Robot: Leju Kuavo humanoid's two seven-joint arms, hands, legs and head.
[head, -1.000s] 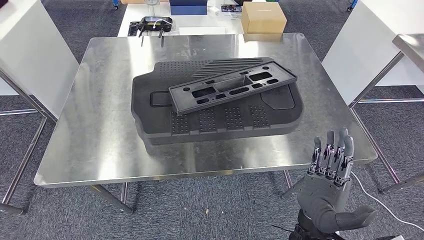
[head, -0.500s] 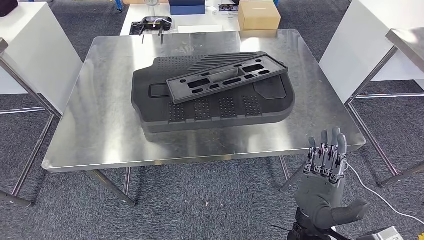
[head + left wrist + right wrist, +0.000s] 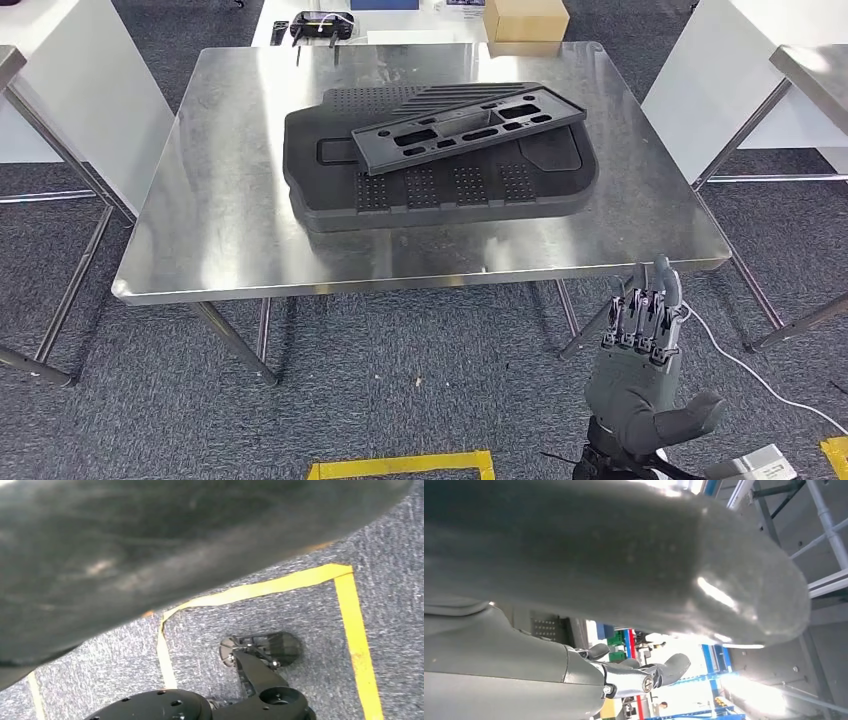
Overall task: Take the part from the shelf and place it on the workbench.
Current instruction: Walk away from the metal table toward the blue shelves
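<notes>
Apparently one part (image 3: 468, 126), a flat dark frame with cut-outs, lay on top of one larger black moulded panel (image 3: 440, 175), both resting on the steel counter (image 3: 215, 215). One right robot hand (image 3: 640, 375) hung below the counter's near edge, released, fingers straight and holding nothing; the left robot hand's state could not be told. Since the earlier frames the whole scene had slid farther off as the camera moved, and yellow floor tape (image 3: 400, 466) had come into view.

Bright glare, blurred wrist close-ups
</notes>
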